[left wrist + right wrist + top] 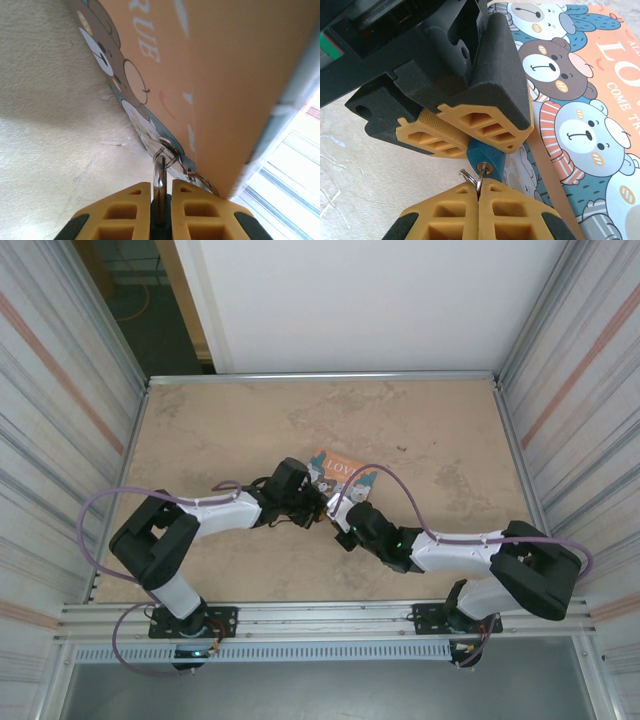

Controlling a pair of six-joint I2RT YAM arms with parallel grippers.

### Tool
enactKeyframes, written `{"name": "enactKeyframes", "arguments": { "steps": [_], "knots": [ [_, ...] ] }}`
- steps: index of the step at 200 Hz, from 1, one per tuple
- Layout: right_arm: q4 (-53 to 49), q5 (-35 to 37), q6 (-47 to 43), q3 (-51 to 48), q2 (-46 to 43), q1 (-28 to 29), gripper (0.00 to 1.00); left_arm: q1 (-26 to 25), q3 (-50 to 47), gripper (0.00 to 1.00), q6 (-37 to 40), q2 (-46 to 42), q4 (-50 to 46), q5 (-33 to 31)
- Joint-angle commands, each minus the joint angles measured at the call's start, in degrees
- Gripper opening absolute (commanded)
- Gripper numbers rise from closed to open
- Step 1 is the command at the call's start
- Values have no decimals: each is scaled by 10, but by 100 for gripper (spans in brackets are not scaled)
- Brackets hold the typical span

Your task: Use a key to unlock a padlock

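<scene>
The tiny blue padlock (487, 156) is clamped between the left gripper's yellow fingers (485, 125). Its silver shackle (160, 170) runs up from between the pads of my left gripper (161, 192) and hooks through a small metal hasp (170, 147) on the edge of the orange bear-picture tin (225, 75). A silver key (481, 175) with a wire ring (466, 175) sits in the padlock's keyhole. My right gripper (479, 187) is shut on the key's head. From above, the left gripper (312, 505) and right gripper (340, 525) meet at the tin's near corner.
The tin (345, 475) lies flat near the middle of the tan table (430, 430). Its lid with the bears (580, 100) spreads just beyond both grippers. Metal rails and striped walls (60, 420) enclose the table on the left, right and back.
</scene>
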Motion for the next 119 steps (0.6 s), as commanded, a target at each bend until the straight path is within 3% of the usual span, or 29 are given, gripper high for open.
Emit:
{"name": "enactKeyframes", "arguments": {
  "steps": [1,72,119],
  "knots": [
    [17,-21,8,-4,7,-8,0,-23,-19,0,-12,-4,13,18],
    [25,-30,32,-37,44,-8,0,-45,-44,0,-35,17,63,-14],
    [32,-44,50,-46,59,-12,0,-46,-37,23,-10,4,10,-50]
  ]
}}
